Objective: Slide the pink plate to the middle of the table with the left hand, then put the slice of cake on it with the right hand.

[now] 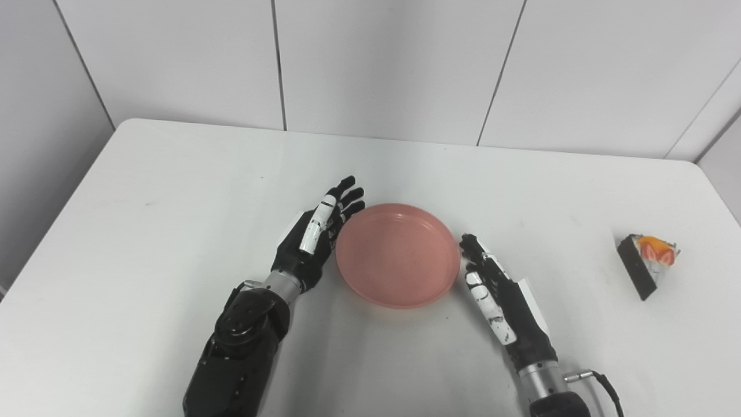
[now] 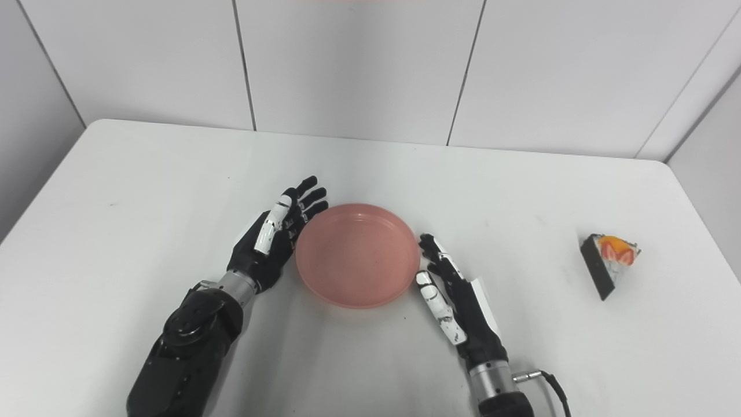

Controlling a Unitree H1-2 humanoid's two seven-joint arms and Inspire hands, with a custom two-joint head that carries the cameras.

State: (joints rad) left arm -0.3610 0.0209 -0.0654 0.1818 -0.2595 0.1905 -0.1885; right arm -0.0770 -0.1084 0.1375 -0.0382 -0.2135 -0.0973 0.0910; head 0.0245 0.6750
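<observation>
White table (image 1: 173,174) carries a pink plate (image 1: 398,255) and cake slice (image 1: 647,258).

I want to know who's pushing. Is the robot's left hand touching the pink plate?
Touching, it seems. In the left eye view the left hand has its fingers right against the pink plate rim, with no table showing between them.

White table (image 1: 173,174) fills most of view, rounded far corners, matte top with few faint scuffs. Behind table: wall (image 1: 393,63) of pale grey-white panels, thin dark seams (image 1: 279,63) running top to bottom between them. Panels wrap round table's left and right ends too. Lighting soft and even, only weak shadows on tabletop.
</observation>
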